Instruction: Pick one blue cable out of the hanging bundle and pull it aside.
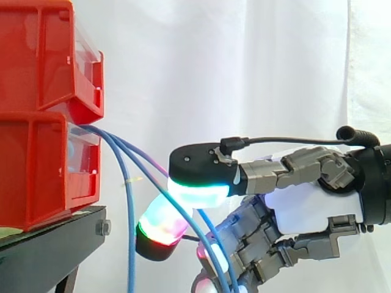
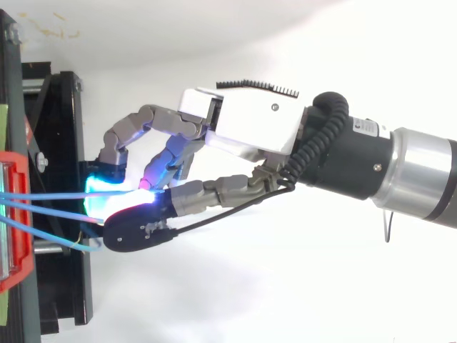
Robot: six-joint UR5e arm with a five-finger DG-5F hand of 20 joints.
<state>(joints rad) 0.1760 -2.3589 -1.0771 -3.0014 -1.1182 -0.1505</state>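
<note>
Thin blue cables (image 1: 195, 232) come out of the lower red bin (image 1: 36, 171) and hang down in front of the black stand (image 1: 55, 244). One cable (image 1: 130, 232) drops straight down beside the stand. Two others slant down to the right, into my hand (image 1: 311, 204). The hand reaches in from the right at the lower bin's height, its curled fingers closed on those slanting cables between glowing pads (image 1: 195, 190). From above, the cables (image 2: 50, 194) run from the bin (image 2: 18, 264) to the bright fingertips (image 2: 107, 189) of the hand (image 2: 250, 128).
A second red bin (image 1: 36, 55) is stacked on the lower one. The black stand (image 2: 61, 143) lies along the left edge of the top view. A white curtain hangs behind everything.
</note>
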